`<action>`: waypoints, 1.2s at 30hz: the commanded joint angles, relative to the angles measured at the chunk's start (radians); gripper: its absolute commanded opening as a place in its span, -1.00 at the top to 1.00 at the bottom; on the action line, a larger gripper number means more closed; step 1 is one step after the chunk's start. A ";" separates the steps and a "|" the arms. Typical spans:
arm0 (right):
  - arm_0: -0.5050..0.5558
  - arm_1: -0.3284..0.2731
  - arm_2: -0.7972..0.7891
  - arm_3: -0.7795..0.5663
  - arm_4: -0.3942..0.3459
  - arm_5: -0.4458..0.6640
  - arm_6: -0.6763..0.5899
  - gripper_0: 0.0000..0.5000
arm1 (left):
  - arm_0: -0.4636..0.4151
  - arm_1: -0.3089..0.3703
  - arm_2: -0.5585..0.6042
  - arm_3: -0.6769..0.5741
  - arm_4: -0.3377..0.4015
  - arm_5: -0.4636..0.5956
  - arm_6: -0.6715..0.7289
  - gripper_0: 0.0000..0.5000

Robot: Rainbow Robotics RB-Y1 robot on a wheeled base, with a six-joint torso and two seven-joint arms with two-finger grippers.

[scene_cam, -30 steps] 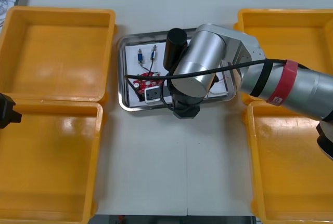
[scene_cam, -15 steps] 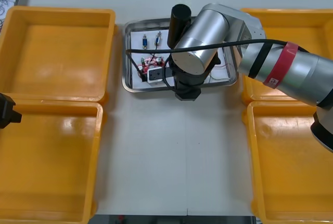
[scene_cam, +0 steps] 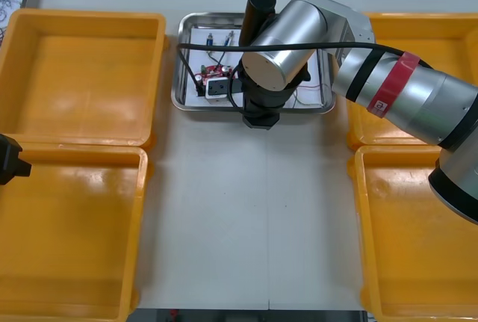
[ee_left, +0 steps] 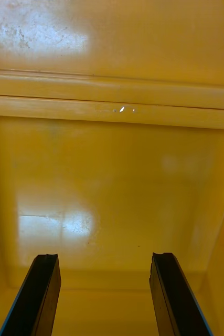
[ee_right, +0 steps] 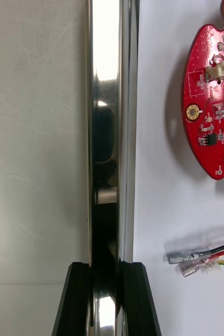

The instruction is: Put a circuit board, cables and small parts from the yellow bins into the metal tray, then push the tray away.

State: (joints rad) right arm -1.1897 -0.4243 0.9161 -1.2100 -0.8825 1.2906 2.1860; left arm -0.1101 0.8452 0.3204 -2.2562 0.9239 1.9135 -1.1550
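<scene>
The right gripper (scene_cam: 261, 119) is positioned at the near rim of the metal tray (scene_cam: 196, 107), which is located at the far middle of the table (scene_cam: 246, 210). In the right wrist view, the jaws of the right gripper (ee_right: 104, 265) are clamped on that rim (ee_right: 106, 79). One finger (ee_right: 72, 299) is set on the table side and the other on the white-lined inner side.

The circuit board (ee_right: 214, 105) is located inside the tray, ahead of the inner finger and apart from the rim. The red and yellow cable (ee_right: 222, 252) is located just beside the inner finger and is not touched by it. The small metal parts (scene_cam: 212, 39) are located beyond the jaws, near the tray's far rim.

The left gripper (ee_left: 105, 256) is held over the floor of a yellow bin (ee_left: 112, 184) at the robot's left. Its jaws are set wide apart, and nothing is held between them.
</scene>
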 commanded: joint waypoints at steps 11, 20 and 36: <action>-0.091 0.039 -0.025 0.084 0.014 -0.043 0.060 1.00 | 0.021 0.046 0.020 -0.028 0.007 0.006 -0.066 -1.00; -0.134 0.059 -0.025 0.190 -0.010 -0.091 0.084 1.00 | 0.021 0.046 0.020 -0.028 0.007 0.006 -0.066 -1.00; -0.143 0.078 -0.025 0.239 -0.010 -0.134 0.123 1.00 | 0.021 0.046 0.020 -0.028 0.007 0.006 -0.066 -1.00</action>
State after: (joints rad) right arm -1.2729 -0.3664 0.9161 -0.9665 -0.8853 1.1674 2.2605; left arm -0.1101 0.8453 0.3204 -2.2563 0.9240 1.9135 -1.1550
